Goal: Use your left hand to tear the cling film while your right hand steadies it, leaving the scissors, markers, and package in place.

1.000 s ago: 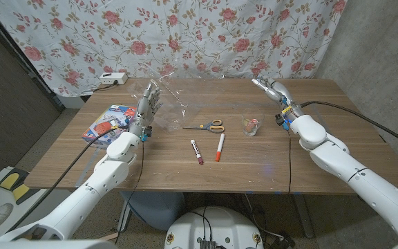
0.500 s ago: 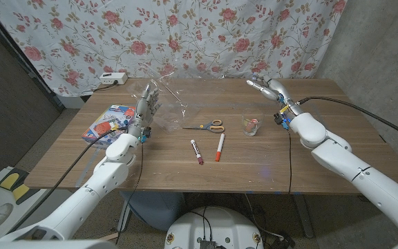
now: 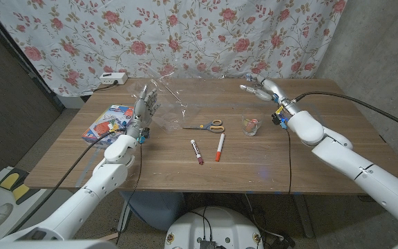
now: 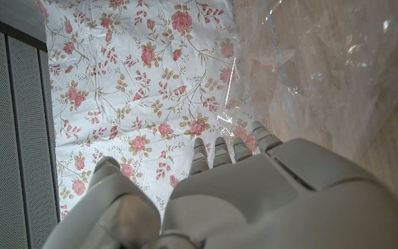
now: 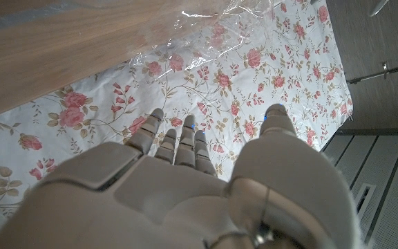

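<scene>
Left hand (image 3: 142, 111), fingers up and apart, seems to hold nothing, just left of the cling film (image 3: 168, 93) at upper centre; right hand (image 3: 260, 87) hovers spread at upper right. Film looks light, limp, clingy: pinch an edge

The table (image 3: 150, 166) is brown wood with a visible grain. Behind it hangs a white curtain (image 3: 185, 34) patterned with pink-red roses and olive leaves. The film (image 3: 168, 93) is clear and glints white. The scissors (image 3: 206, 126) have yellow handles and grey blades. One marker (image 3: 196, 151) is white with dark red ends; the other marker (image 3: 220, 147) is white with an orange cap. The package (image 3: 106, 123) at the left edge is blue and red. Both hands, left (image 3: 144, 107) and right (image 3: 258, 86), are pale grey. The glass (image 3: 251, 125) is clear.
</scene>
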Available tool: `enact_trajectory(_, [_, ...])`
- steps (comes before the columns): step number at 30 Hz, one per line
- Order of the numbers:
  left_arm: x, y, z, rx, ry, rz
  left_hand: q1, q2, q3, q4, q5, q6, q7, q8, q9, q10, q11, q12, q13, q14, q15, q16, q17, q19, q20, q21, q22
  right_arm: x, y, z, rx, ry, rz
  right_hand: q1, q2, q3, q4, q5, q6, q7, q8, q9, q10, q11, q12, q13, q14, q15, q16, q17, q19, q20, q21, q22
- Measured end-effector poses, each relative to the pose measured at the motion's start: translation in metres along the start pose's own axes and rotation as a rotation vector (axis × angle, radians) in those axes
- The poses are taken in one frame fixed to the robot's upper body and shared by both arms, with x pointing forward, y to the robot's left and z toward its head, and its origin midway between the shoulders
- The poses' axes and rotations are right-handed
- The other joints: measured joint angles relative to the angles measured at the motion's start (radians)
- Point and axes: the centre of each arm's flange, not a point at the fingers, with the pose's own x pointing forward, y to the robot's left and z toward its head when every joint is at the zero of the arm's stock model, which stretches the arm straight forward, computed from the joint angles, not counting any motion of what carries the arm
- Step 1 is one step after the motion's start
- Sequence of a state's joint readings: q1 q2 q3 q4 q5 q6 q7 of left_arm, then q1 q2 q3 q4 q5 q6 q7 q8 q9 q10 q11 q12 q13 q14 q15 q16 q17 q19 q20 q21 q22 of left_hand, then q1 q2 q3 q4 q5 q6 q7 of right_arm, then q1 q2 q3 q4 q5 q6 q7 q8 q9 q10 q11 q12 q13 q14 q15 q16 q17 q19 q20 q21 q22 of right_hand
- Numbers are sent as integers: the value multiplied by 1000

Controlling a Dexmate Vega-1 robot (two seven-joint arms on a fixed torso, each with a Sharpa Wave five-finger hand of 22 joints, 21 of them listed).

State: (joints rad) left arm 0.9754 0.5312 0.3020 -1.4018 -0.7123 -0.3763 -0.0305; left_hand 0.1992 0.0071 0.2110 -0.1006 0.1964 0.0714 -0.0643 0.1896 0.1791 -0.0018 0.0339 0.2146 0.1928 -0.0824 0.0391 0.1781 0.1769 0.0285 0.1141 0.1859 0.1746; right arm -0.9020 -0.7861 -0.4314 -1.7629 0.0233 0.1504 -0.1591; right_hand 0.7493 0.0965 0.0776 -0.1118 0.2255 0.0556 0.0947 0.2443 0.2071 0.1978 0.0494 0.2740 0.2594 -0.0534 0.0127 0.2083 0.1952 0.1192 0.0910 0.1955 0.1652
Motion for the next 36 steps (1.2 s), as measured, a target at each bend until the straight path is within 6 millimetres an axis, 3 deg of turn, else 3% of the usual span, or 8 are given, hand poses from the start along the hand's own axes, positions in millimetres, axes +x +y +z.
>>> enact_trajectory(18, [-7, -2, 1, -32, -22, -3, 1, 1, 4, -4, 0, 4, -4, 0, 0, 0, 0, 0, 0, 0, 0, 0, 0, 0, -11, 0, -3, 10, 3, 21, -135, -47, 54, 22, -12, 18, -24, 11, 30, -16, 9, 0, 82, -32, 26, 14, 44, -28, 16, -5, 20, 13, 0, 0])
enact_trajectory(36, [-14, -2, 1, -30, -32, -4, 18, 10, 12, -13, 0, 7, -7, 0, 0, 0, 0, 0, 0, 0, 0, 0, 0, 0, -11, 0, -2, 20, 7, 42, -257, -65, 116, 26, -16, 18, -23, 11, 30, -16, 9, 0, 98, -27, 26, 17, 56, -30, 16, -2, 25, 18, 0, 0])
